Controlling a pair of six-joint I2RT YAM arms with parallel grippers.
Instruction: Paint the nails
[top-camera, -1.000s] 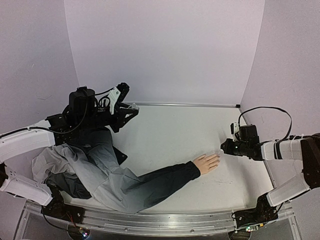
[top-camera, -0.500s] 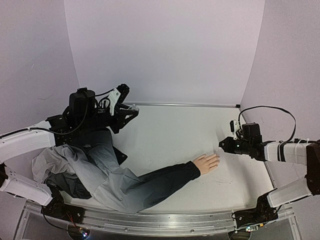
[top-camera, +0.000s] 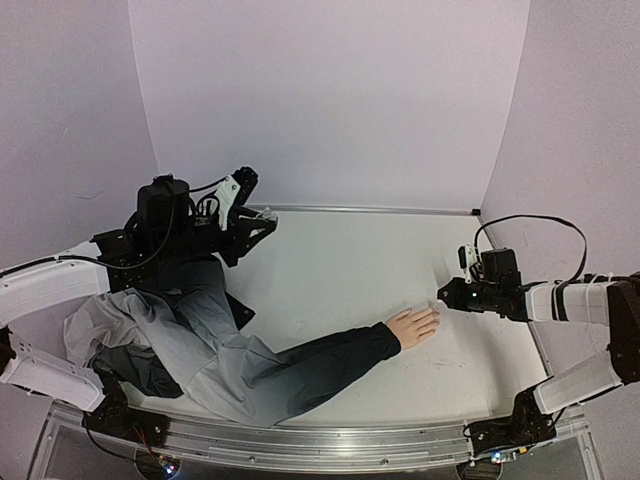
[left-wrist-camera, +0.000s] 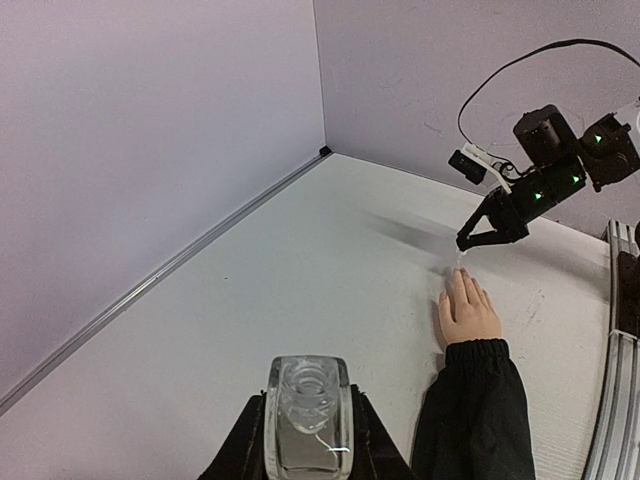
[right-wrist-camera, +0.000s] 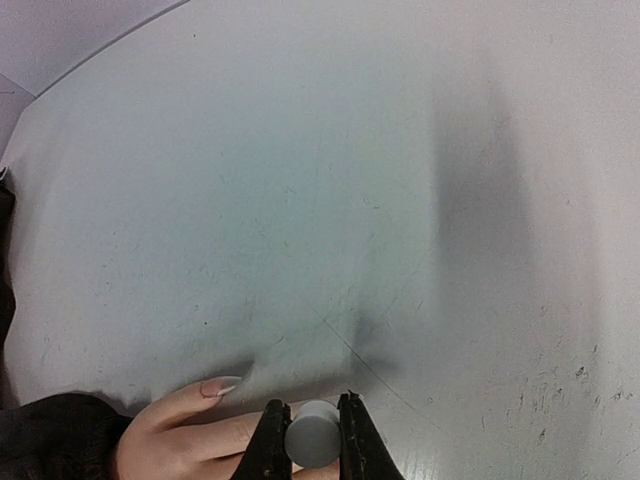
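The pale mannequin hand (top-camera: 415, 325) lies flat on the table at the end of a dark sleeve (top-camera: 330, 362), fingers pointing right. One of the nails (right-wrist-camera: 220, 387) shows pinkish in the right wrist view. My right gripper (right-wrist-camera: 310, 404) is shut on a small grey round brush cap (right-wrist-camera: 312, 437) and hovers right over the fingers (right-wrist-camera: 200, 432); from above the right gripper (top-camera: 445, 297) sits at the fingertips. At the back left, my left gripper (left-wrist-camera: 308, 440) is shut on a small clear bottle (left-wrist-camera: 308, 405) with an open neck, held well away from the hand (left-wrist-camera: 467, 312).
A grey jacket (top-camera: 170, 340) is bunched at the near left, under the left arm. Purple walls close in the back and both sides. A metal rail (top-camera: 330, 445) runs along the near edge.
The right gripper edged slightly closer to the fingertips, then stayed at them. The left arm and the bottle have stayed still.
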